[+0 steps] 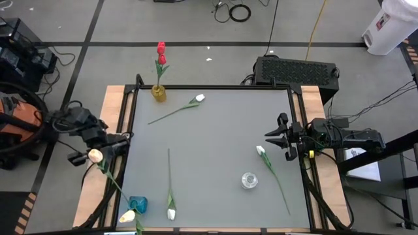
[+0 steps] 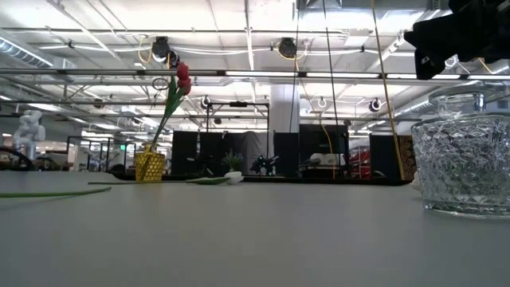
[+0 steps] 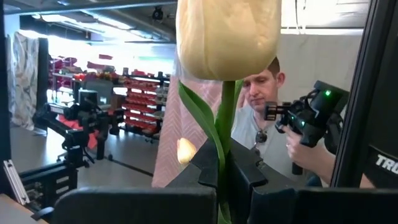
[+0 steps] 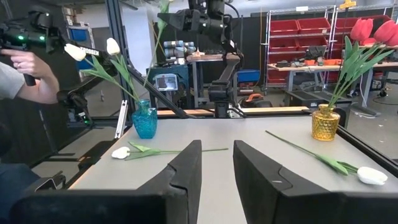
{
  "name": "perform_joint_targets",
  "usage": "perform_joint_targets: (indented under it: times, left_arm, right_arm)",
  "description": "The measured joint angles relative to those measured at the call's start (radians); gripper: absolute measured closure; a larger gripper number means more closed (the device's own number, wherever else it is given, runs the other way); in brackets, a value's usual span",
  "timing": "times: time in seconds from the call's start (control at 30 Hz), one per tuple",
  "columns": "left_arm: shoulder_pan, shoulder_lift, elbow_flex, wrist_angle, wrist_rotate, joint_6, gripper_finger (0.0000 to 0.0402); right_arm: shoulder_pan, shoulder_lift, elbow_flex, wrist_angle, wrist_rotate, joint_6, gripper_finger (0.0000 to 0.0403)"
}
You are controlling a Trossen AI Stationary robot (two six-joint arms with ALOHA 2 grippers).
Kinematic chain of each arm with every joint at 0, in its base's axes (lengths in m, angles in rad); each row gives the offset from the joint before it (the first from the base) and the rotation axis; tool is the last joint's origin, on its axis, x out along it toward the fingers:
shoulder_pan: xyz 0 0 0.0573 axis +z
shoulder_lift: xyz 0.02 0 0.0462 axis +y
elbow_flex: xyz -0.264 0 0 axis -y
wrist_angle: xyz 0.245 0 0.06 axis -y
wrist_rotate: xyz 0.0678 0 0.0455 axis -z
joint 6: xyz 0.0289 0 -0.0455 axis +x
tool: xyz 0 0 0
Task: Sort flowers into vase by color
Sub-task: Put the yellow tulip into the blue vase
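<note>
1. We look down on a grey worktop (image 1: 215,150) with wooden side rails, set on a grey floor marked with dark tape lines; a black box (image 1: 297,68) lies beyond its far edge.
2. The flowers are thin green stems with small bud heads. Two red tulips (image 1: 160,51) stand in a yellow vase (image 1: 159,93) at the far left corner.
3. A cream-yellow tulip (image 1: 95,155) is gripped by the left gripper (image 1: 108,149) at the left edge of the worktop; its jaws are closed on the stem, bud raised, and in the left wrist view the bud (image 3: 227,37) fills the top.
4. Another cream tulip (image 1: 127,216) stands in the blue vase (image 1: 138,204) at the near left corner.
5. White tulips lie flat on the worktop: one (image 1: 199,98) near the yellow vase, one (image 1: 171,213) at the near edge beside the blue vase, one (image 1: 261,151) on the right.
6. A clear glass vase (image 1: 249,180) stands near that right-hand tulip.
7. The right gripper (image 1: 282,137) waits at the right edge, jaws partly apart, holding nothing.
8. A person holding a black device (image 3: 308,118) shows beyond the worktop in the left wrist view.
</note>
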Motion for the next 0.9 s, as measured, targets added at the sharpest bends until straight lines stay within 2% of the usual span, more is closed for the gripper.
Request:
perform_joint_targets:
  times: [0.4, 0.9]
  left_arm:
    - [-0.082, 0.075, -0.008, -0.005, -0.020, 0.064, 0.0392]
    - [-0.107, 0.144, -0.008, 0.001, -0.038, 0.116, 0.0392]
  right_arm:
    - [0.000, 0.000, 0.000, 0.000, 0.000, 0.000, 0.0319]
    - [0.000, 0.000, -0.001, 0.000, 0.000, 0.000, 0.0319]
